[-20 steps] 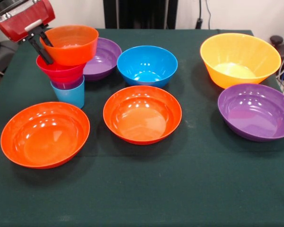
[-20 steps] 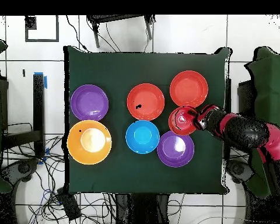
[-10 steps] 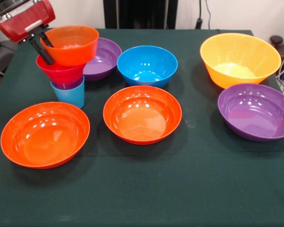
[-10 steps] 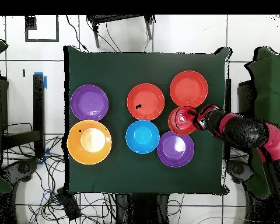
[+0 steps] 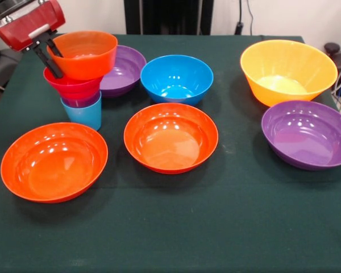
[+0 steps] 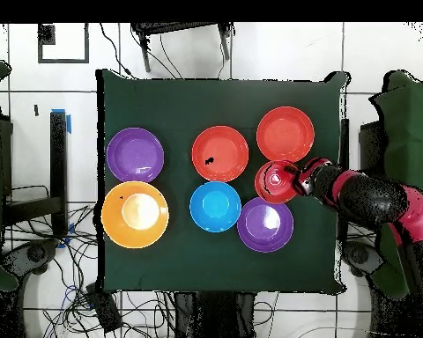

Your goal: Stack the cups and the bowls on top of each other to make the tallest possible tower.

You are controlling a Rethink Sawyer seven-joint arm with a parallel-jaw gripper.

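Observation:
The tower stands at the left in the front view. A light blue cup [image 5: 83, 115] is lowest, with a purple cup [image 5: 80, 102] nested in it and a small pink bowl [image 5: 71, 85] above. A small orange bowl [image 5: 86, 56] rests tilted on top. My gripper [image 5: 48, 52] is shut on this bowl's left rim, one black finger inside and one outside. From overhead the tower [image 6: 273, 182] shows with the gripper [image 6: 296, 180] at its right side.
A wide purple bowl [image 5: 126, 70] sits just behind the tower and a blue bowl [image 5: 176, 78] beside it. Two orange-red bowls [image 5: 54, 161] [image 5: 170, 136] lie in front. The yellow-orange bowl [image 5: 288, 71] and another purple bowl [image 5: 307, 133] sit at the right.

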